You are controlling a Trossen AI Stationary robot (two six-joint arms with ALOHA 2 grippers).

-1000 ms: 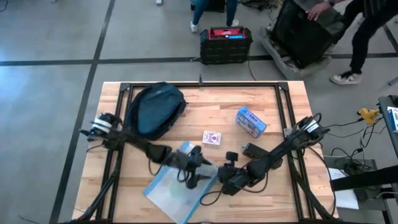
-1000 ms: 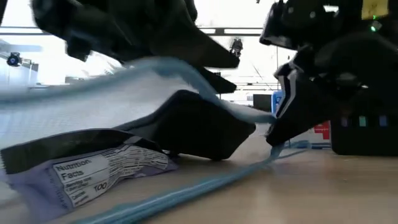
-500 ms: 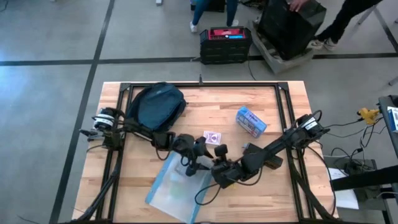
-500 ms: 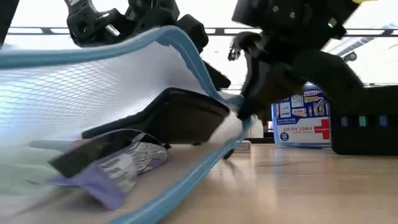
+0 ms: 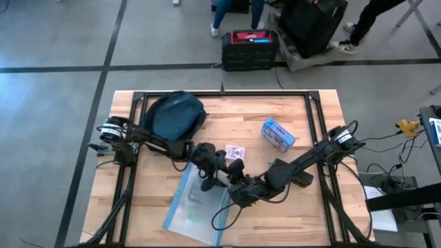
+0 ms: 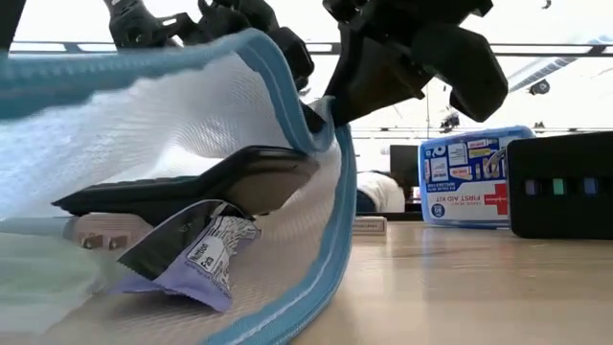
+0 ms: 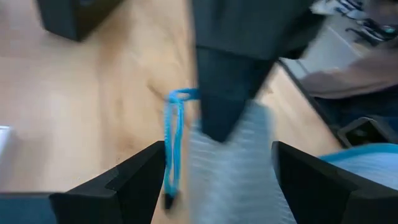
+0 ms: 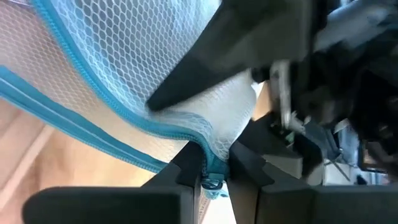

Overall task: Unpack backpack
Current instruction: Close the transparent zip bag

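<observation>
Blue zip-edged, clear mesh-and-plastic pouch (image 5: 196, 203) is the item in hand. The right pincer (image 8: 210, 167) is closed on the pouch's blue corner seam, fingers pinched narrow around the fabric edge. The left pincer (image 5: 207, 180) sits just beside it at the same upper end of the pouch; its fingers (image 7: 134, 180) stand wide apart, with pouch mesh and a loose blue zip pull between them, gripping nothing that can be confirmed.

Inside the pouch, seen from the low view, lie a flat black object (image 6: 192, 187) and a purple-and-black snack wrapper (image 6: 196, 259).

Beyond the right pincer, on the wooden surface (image 5: 310, 207), rest a small patterned card pack (image 5: 235, 152), a blue-and-white first-aid box (image 5: 278, 134) and a small black box (image 5: 289, 172). The dark navy soft fabric backpack (image 5: 173, 120) lies well behind the left pincer, at the far left of the surface.

Judgement: several items are already out; the step in hand is handling the pouch, likely opening or emptying it. The next move calls for the left pincer to close on the zip pull or opposite edge while the right keeps its hold.
</observation>
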